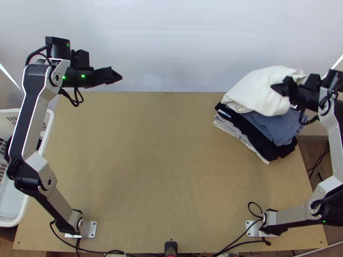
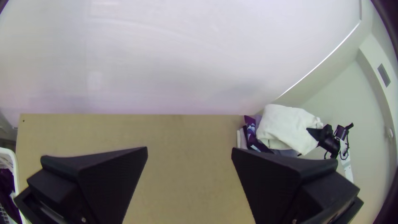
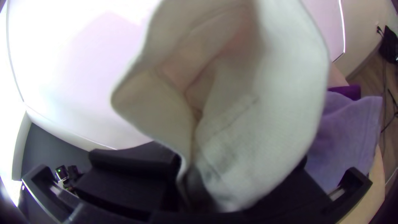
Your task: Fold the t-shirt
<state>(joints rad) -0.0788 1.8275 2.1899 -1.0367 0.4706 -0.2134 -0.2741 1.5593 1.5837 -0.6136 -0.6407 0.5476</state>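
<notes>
My left gripper (image 1: 114, 76) hangs over the table's far left edge with nothing between its fingers; in the left wrist view this gripper (image 2: 190, 152) has its fingers wide apart. A white t-shirt (image 1: 260, 91), folded into a thick bundle, is held up over the clothes stack at the far right. My right gripper (image 1: 278, 88) is shut on the shirt's right side. The right wrist view has the white cloth (image 3: 265, 112) bulging up in loose folds from the right gripper (image 3: 195, 195), its lower part pinched between the black fingers.
Folded grey-blue, black and light clothes (image 1: 274, 126) lie stacked under the white shirt. A white laundry basket (image 1: 49, 128) with dark cloth stands beyond the table's left edge. Bare wood (image 1: 167, 158) spans the table's middle; cables run along its near edge.
</notes>
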